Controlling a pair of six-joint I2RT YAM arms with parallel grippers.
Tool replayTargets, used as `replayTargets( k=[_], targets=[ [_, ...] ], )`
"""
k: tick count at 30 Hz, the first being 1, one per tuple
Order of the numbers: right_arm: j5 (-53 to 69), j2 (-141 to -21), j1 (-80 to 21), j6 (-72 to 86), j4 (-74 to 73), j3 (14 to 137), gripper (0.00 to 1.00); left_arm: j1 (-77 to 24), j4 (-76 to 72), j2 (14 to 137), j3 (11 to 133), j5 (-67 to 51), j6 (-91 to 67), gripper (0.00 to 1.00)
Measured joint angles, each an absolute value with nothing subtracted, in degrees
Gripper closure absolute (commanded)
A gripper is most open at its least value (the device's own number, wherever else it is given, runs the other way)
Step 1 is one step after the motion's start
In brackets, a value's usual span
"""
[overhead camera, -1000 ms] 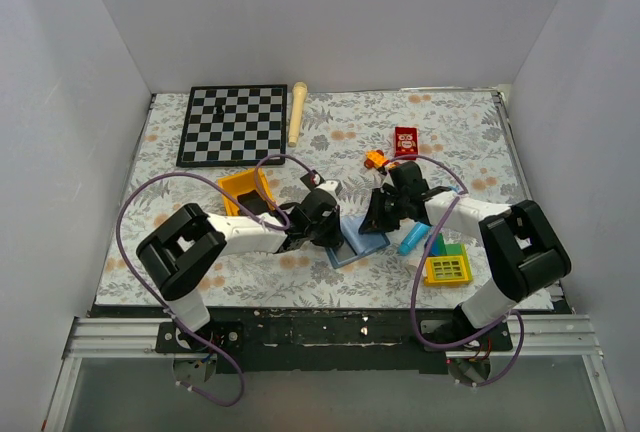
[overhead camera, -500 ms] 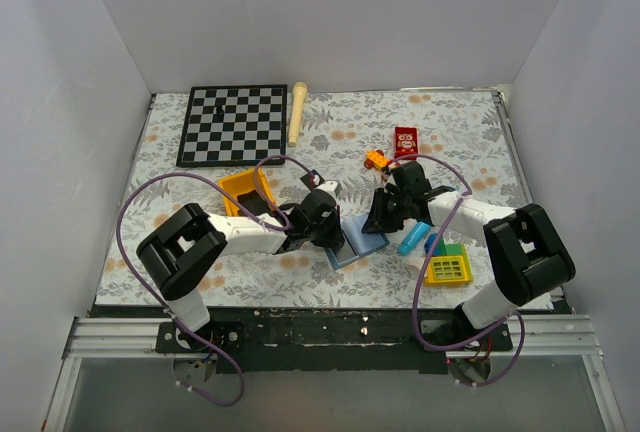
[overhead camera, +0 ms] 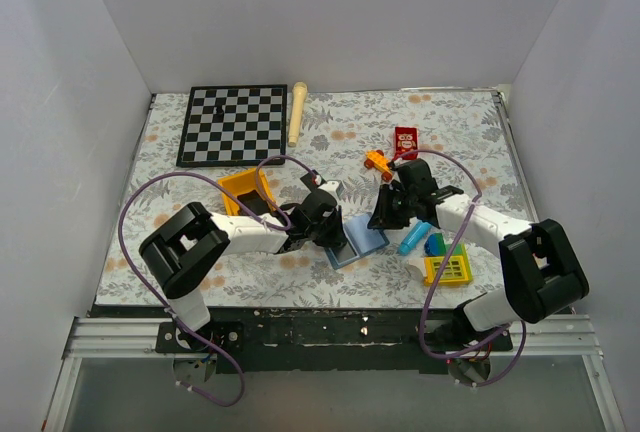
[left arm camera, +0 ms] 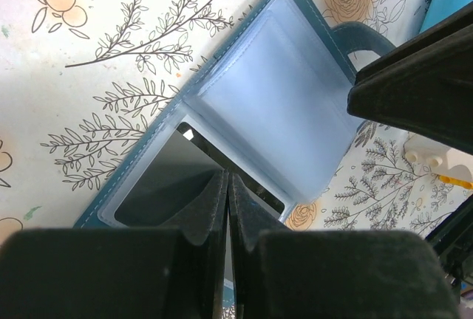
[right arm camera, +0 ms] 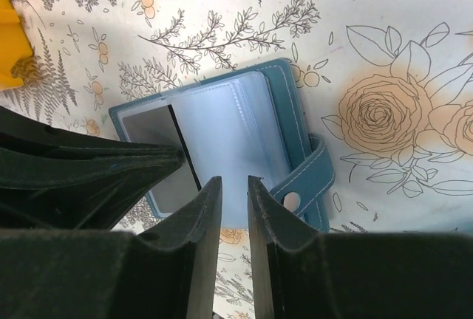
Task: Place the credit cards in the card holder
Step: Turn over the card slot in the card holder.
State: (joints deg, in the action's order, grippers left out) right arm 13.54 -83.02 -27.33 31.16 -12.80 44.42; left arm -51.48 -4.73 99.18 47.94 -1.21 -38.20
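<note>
The card holder lies opened like a book in the middle of the table, with its snap tab to the right. One black credit card sits in its left clear pocket; I see no other card. My left gripper is shut, its tips resting on that left half over the card, with nothing visible between them. Just above the lighter right half hangs my right gripper, narrowly open and empty. Seen from above, both grippers meet over the holder, the left gripper and the right gripper.
A bright blue tube, a teal block and a yellow-green toy crowd the holder's right side. A yellow tray sits behind the left arm. A red box, an orange toy, a chessboard and a wooden pin lie farther back.
My right gripper has opened a little and drawn back slightly to the right, its elbow swinging outward. The left gripper and the holder have stayed put.
</note>
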Motion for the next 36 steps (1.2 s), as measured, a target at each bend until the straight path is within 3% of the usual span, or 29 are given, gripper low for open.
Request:
replayTargets(
  k=[36],
  targets=[
    [24.77, -94.15, -27.51, 32.86, -5.96, 45.32, 0.78, -51.48, -5.15, 99.37, 47.94, -1.8, -38.15, 1.0]
  ],
)
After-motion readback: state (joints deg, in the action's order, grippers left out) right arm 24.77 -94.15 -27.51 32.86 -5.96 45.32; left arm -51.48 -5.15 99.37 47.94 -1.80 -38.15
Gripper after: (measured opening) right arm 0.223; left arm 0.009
